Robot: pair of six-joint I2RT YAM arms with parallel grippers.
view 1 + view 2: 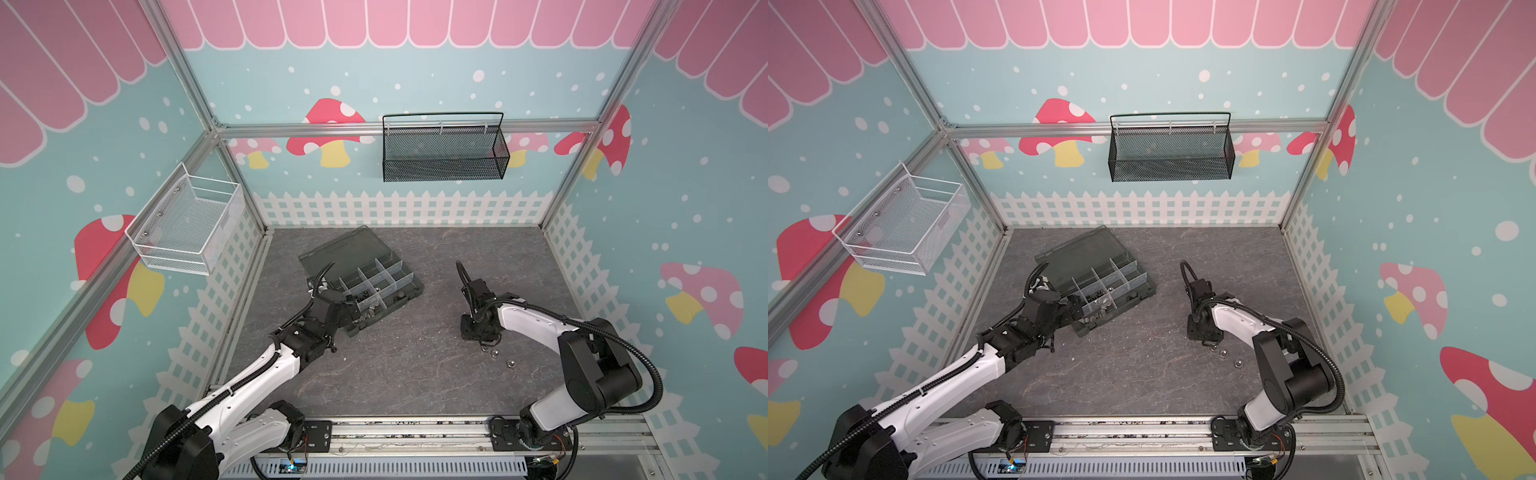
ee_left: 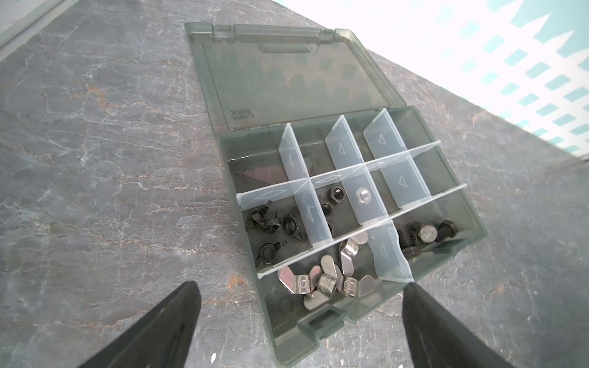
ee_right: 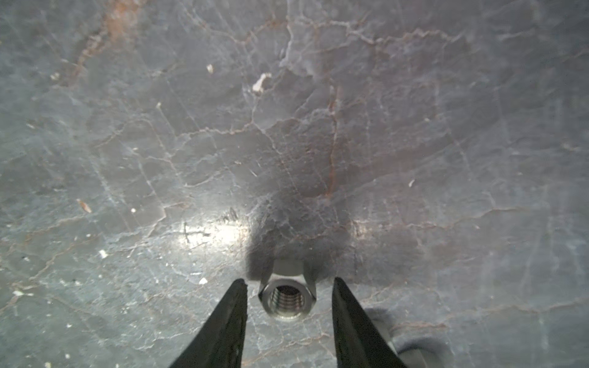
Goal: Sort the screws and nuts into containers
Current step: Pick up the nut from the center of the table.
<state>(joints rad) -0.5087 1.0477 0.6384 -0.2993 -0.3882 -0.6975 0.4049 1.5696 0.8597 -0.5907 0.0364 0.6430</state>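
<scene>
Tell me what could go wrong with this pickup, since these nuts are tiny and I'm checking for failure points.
The silver nut lies flat between the right gripper fingers, with gaps on both sides; closing off-centre might turn it or squirt it out. Two more nuts lie close beside the gripper and could be knocked away.

tops: overhead, whole cell | wrists: close, facing tabletop (image 3: 318, 127)

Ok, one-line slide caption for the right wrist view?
Right gripper straddling a silver domed nut on the table, jaws not yet touching it.
</scene>
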